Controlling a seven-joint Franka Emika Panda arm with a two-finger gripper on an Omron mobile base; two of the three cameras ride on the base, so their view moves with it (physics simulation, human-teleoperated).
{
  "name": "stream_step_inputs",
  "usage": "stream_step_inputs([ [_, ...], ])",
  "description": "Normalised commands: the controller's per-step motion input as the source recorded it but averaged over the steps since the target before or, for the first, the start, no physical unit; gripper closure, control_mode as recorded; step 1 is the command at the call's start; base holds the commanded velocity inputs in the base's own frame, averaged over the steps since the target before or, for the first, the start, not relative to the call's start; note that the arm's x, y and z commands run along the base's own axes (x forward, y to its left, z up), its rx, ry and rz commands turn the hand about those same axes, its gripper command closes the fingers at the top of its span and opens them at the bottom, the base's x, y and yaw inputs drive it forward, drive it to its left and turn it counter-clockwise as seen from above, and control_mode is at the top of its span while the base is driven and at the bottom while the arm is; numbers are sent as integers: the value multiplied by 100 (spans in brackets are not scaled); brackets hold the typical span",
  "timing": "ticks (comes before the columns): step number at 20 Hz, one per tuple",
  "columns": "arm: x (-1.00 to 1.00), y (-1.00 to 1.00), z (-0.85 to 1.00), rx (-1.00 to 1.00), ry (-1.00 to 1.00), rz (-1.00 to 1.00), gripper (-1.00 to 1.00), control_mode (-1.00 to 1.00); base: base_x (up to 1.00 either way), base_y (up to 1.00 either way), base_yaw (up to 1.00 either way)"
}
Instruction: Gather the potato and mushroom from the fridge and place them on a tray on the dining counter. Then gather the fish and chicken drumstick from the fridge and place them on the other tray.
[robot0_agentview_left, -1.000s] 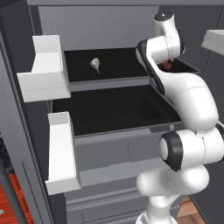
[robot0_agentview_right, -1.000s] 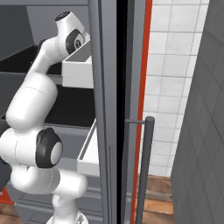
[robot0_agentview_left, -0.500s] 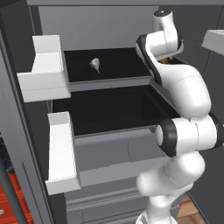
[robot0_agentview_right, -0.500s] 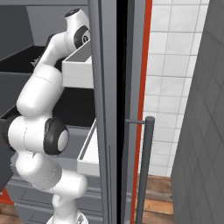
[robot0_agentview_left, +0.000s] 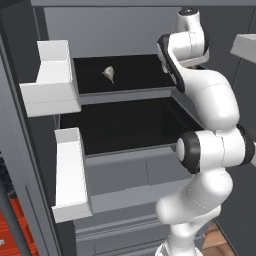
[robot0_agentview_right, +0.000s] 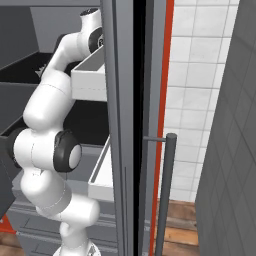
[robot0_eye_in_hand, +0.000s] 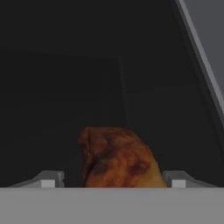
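where fridge (robot0_agentview_left: 125, 30) gapes, mushroom (robot0_agentview_left: 109, 74) perhaps, black shelf (robot0_agentview_left: 135, 75)

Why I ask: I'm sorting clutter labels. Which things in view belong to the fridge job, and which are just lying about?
Job: fridge; mushroom on its upper shelf; chicken drumstick, framed by the open gripper.
Just there: white door bins; tiled wall; wooden floor.

The fridge (robot0_agentview_left: 125, 30) stands open, its two black shelves bare but for a small pale mushroom (robot0_agentview_left: 108, 74) and a chicken drumstick on the upper shelf, white door bins (robot0_agentview_left: 52, 80) hang at the left, and the white arm (robot0_agentview_left: 205, 100) reaches up to that shelf's right end.
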Motion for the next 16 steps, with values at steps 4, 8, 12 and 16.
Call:
stream_step_inputs([
  [4, 0, 0, -63, 1, 2, 0, 100, -100, 0, 0, 0],
  [8, -5, 1, -62, 6, 7, 1, 100, -100, 0, 0, 0],
  [12, -30, 13, -28, 4, -1, 0, 100, -100, 0, 0, 0],
  [16, -36, 22, -11, 6, -6, 0, 100, -100, 0, 0, 0],
])
